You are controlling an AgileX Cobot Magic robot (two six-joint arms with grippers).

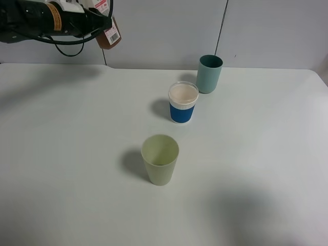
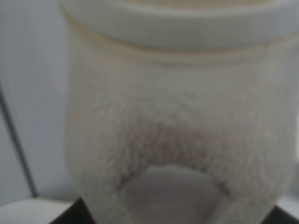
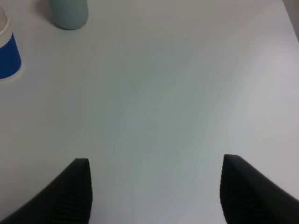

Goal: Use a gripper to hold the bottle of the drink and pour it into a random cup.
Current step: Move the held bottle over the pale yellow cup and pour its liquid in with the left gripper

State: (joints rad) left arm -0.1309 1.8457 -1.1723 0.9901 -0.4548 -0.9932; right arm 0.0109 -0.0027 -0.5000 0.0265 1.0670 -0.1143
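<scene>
- The left gripper (image 1: 96, 20) is up at the 11 o'clock corner of the high view, raised well above the table (image 1: 61, 164), its jaws clamped on the bottle (image 1: 108, 34).
- The bottle hangs in the air in front of the back wall (image 1: 164, 31). Its red-and-white label faces the camera, and the brown drink (image 1: 104, 43) shows at its lower end.
- In the left wrist view the bottle (image 2: 177, 130) fills almost the whole picture. It is too close and blurred to make out details.
- The pale yellow-green cup (image 1: 160, 160) stands upright and empty near the middle of the table, at about 5 o'clock from the bottle and well apart from it.
- A blue-and-white paper cup (image 1: 182, 103) stands at 1 o'clock from the cup, apart from it.
- A teal cup (image 1: 209, 74) stands further out along that 1 o'clock line, just beyond the paper cup and not touching it.
- The right gripper (image 3: 156, 161) is spread wide with nothing between its dark fingers (image 3: 79, 186), over bare table. The teal cup (image 3: 69, 13) and the paper cup (image 3: 7, 51) show at the edge of its wrist view.
</scene>
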